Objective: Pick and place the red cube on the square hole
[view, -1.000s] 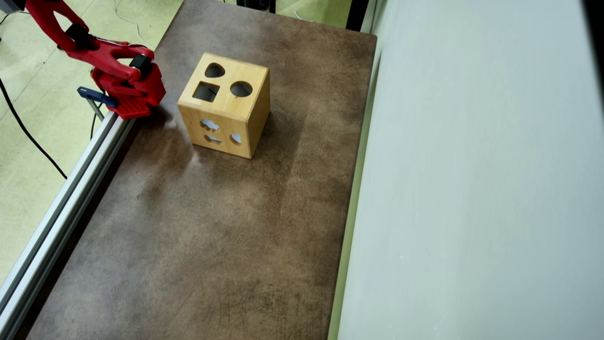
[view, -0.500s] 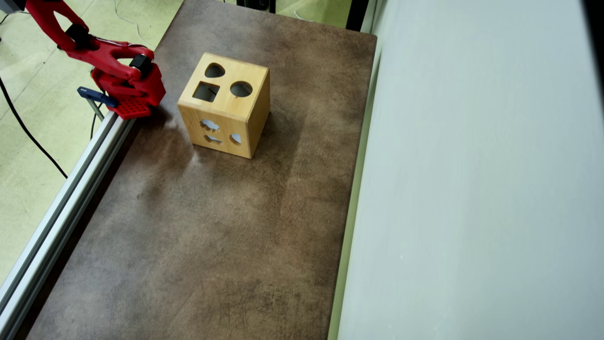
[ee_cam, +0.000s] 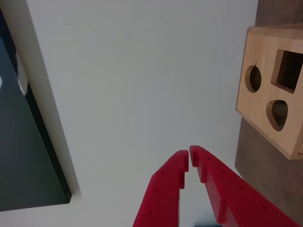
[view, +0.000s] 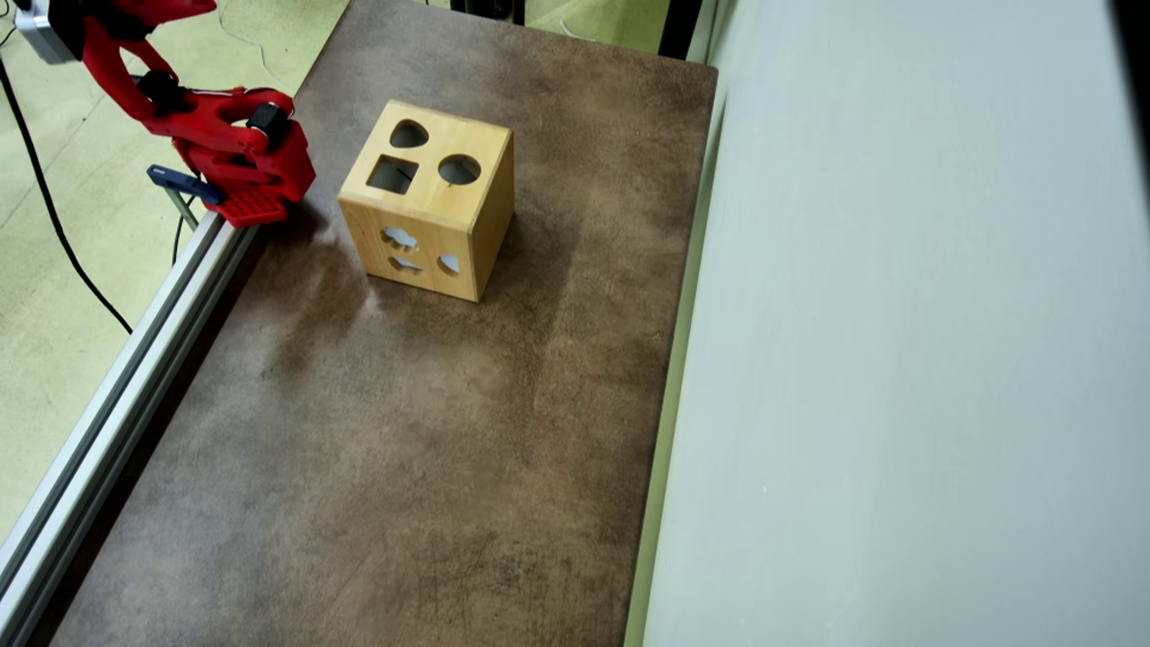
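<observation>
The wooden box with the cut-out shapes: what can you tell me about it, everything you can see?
The wooden box is a light, smooth cube standing flat on the brown table, apart from the red arm. Its top has three dark openings: the square hole, a round one and a teardrop one. One side face has three smaller cut-outs. Nothing touches it but the table.

Bright red gripper [ee_cam: 189, 163], pale honey-toned wooden box [view: 429, 199] with dark square hole [view: 393, 174], mottled brown table [view: 404, 431], pale grey-green wall [view: 898, 359], silver rail [view: 108, 404], yellow-green floor [view: 54, 296]
</observation>
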